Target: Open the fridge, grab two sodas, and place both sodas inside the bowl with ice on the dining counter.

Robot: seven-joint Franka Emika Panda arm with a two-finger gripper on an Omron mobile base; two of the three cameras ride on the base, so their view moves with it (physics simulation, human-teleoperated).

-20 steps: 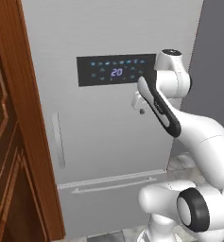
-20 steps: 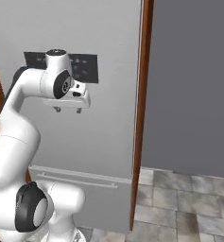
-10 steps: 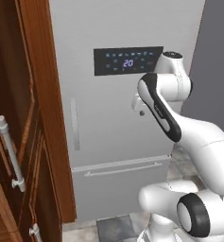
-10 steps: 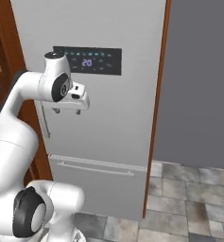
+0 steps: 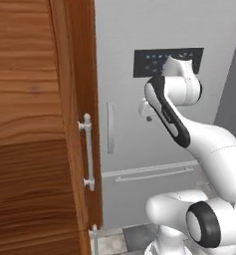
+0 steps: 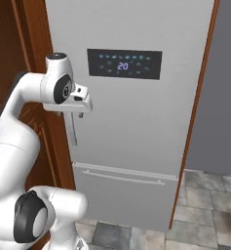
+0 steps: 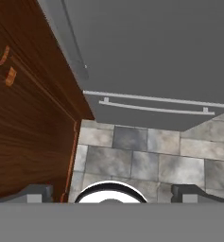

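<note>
The tall silver-grey fridge (image 6: 131, 122) stands shut, with its dark control panel (image 6: 124, 63) showing a blue "20". Its vertical recessed handle (image 6: 74, 134) runs down the door's left side, also seen as the handle (image 5: 110, 128). My gripper (image 6: 73, 115) hangs open and empty just in front of the top of that handle, fingers pointing down. In the hand view the gripper (image 7: 113, 193) looks down the fridge (image 7: 156, 47) door, its fingertips (image 7: 35, 191) set wide apart. The sodas, the bowl and the dining counter are out of view.
A brown wooden cabinet (image 5: 35, 124) with a metal handle (image 5: 87, 152) stands close on the left of the fridge. A horizontal drawer bar (image 6: 124, 177) crosses the fridge's lower part. A grey wall (image 6: 224, 97) is to the right, grey floor tiles (image 7: 142, 156) below.
The camera has moved with the base: the whole scene has slid right in both base views, and the wooden cabinet now takes up much more of the left one. The arm's pose looks the same.
</note>
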